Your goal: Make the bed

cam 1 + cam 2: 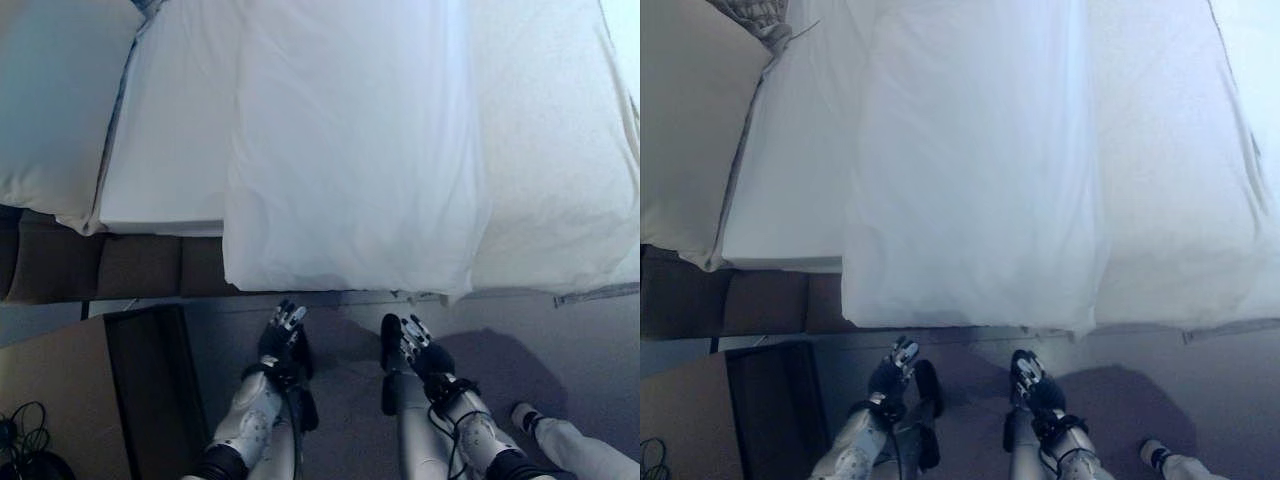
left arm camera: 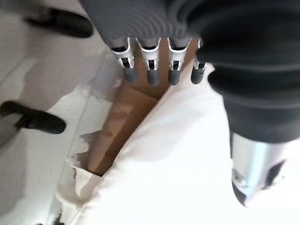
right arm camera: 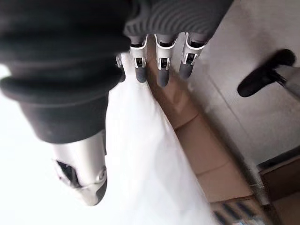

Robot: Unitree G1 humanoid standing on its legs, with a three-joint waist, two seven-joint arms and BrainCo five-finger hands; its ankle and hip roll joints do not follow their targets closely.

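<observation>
One bed [image 1: 160,150] fills the upper part of the head views, its far end cut off by the frame. One white duvet [image 1: 350,150] lies folded along its middle, the near edge hanging just over the bed's side, and one pillow [image 1: 50,100] sits at the left, partly cut off. The brown bed base [image 1: 110,268] shows under the mattress at the left only. Below, over the grey floor [image 1: 590,340], two robot hands hang apart from the duvet: the left robot hand [image 1: 283,335] and the right robot hand [image 1: 412,345], both with fingers straight and holding nothing. A dark cabinet [image 1: 150,390] stands lower left, partly cut off.
</observation>
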